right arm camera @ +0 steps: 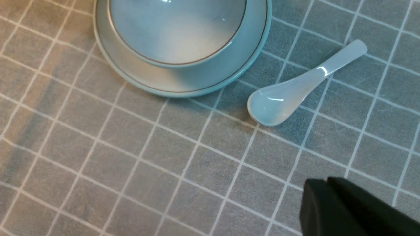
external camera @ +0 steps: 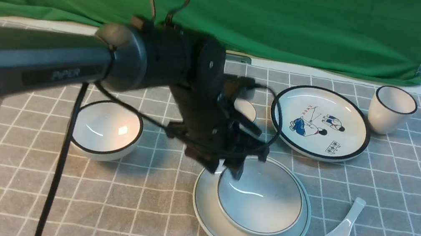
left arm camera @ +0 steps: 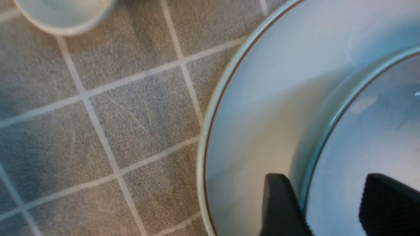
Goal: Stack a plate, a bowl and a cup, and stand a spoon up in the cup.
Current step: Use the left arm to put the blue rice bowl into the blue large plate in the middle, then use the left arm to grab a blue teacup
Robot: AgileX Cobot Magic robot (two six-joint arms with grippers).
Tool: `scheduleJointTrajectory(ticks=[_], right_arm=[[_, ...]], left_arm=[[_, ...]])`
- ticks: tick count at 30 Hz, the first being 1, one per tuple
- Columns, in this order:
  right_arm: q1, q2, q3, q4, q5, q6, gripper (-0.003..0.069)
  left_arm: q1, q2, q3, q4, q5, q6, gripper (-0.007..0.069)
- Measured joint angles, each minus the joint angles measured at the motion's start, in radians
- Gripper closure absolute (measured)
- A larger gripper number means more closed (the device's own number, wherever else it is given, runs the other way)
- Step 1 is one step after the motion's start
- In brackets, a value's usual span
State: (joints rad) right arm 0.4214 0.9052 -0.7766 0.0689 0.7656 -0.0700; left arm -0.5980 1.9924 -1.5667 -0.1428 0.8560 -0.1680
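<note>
The pale plate [external camera: 208, 206] lies on the checked cloth with the pale bowl [external camera: 264, 202] sitting in it. My left gripper [external camera: 249, 164] is open and straddles the bowl's far-left rim: one finger outside over the plate, one inside the bowl, as the left wrist view [left arm camera: 326, 183] shows over the plate [left arm camera: 256, 114] and the bowl [left arm camera: 377, 131]. The small pale cup [external camera: 246, 109] stands behind, mostly hidden by the arm; its rim also shows in the left wrist view [left arm camera: 62, 13]. The white spoon [external camera: 340, 231] lies right of the plate. My right gripper [right arm camera: 328, 183] is shut and empty, near the spoon [right arm camera: 295, 91].
A black-rimmed bowl [external camera: 106, 129] stands at the left. A black-rimmed cartoon plate [external camera: 319, 122] and a black-rimmed cup [external camera: 391, 109] stand at the back right. A green backdrop [external camera: 253, 10] hangs behind the table. The left arm's cable hangs over the cloth.
</note>
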Motion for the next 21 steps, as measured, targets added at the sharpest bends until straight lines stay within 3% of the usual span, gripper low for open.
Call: scheduleJointTrajectory(ticks=[1,4,11,21], right_arm=[[0.000,0.000,0.000,0.000,0.000,0.000,0.0599],[0.000,0.000,0.000,0.000,0.001,0.000,0.0595],[0.000,0.000,0.000,0.000,0.001,0.000,0.0591],[0.000,0.000,0.000,0.000,-0.020,0.000,0.0589]], left_arm=[[0.002,-0.013,-0.059,0.055,0.018,-0.045,0.0170],[0.037,-0.012,-0.183,0.143,0.044,-0.156,0.0089],[0.140,0.076,-0.320,0.085,0.056,-0.146,0.0074],[0.157,0.226,-0.371,0.049,0.046,-0.092,0.0074]])
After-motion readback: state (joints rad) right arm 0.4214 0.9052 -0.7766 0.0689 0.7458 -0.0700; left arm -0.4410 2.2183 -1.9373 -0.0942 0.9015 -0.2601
